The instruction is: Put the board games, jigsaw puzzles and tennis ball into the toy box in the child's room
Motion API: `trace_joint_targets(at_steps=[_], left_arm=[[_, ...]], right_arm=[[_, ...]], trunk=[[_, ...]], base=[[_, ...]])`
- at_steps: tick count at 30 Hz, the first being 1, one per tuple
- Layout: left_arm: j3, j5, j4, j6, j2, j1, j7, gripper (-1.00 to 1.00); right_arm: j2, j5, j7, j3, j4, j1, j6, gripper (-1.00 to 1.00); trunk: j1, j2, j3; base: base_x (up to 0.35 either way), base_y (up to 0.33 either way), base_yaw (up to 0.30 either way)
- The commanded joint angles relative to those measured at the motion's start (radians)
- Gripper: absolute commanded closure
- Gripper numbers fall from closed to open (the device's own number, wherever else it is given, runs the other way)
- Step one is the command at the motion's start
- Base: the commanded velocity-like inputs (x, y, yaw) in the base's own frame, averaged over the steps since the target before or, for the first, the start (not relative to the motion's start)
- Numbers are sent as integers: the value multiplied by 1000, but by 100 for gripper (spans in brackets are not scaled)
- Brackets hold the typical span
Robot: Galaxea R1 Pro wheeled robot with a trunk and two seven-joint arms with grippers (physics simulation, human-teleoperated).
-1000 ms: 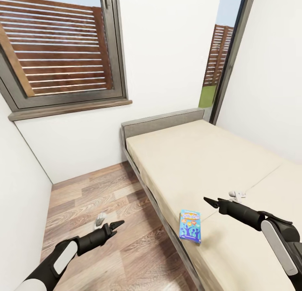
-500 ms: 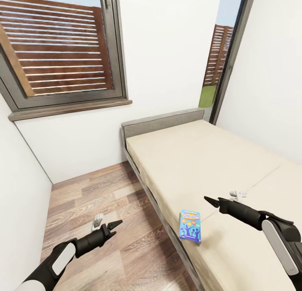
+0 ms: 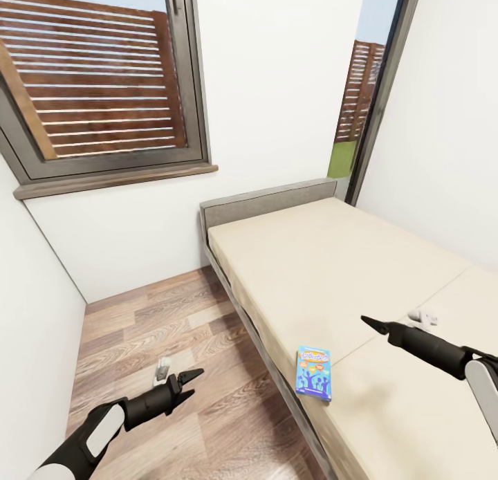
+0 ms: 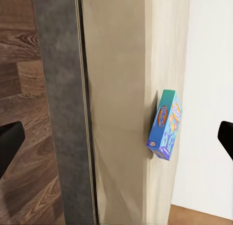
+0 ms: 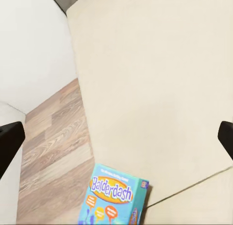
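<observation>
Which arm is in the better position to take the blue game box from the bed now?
Probably the right. The right gripper is over the bed, open, just past the game box. The left gripper hangs over the floor beside the bed frame, lower than the mattress top.

Blue board game box (image 3: 313,373) flat on beige mattress of grey-framed bed (image 3: 332,265), near its left edge. Wood plank floor (image 3: 173,328) left of bed. Grey-framed window (image 3: 97,86) on far wall, left of headboard.
</observation>
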Motion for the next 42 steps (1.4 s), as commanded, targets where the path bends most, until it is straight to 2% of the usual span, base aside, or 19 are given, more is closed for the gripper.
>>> trace_joint_targets(at_steps=[1,18,29,35,42], left_arm=[[-5,10,1,8,0,-1,1,-100],[-4,6,18,11,-36,-1,-4,-100],[-7,5,25,10,-45,-1,-8,-100],[-8,5,26,10,-76,-1,-3,-100],[-8,5,26,10,-92,-1,-1,-100]], right_arm=[[0,-2,8,-7,-1,-1,17,-100],[0,2,30,-27,-2,-1,54,-100],[0,2,30,-28,-2,-1,56,-100],[0,2,30,-28,-2,-1,56,-100],[1,2,30,-28,-2,-1,56,-100]], trunk=[[0,0,-1],[0,0,-1],[0,0,-1],[0,0,-1],[0,0,-1]], base=[[0,0,0],[0,0,0],[0,0,0],[0,0,-8],[0,0,-89]])
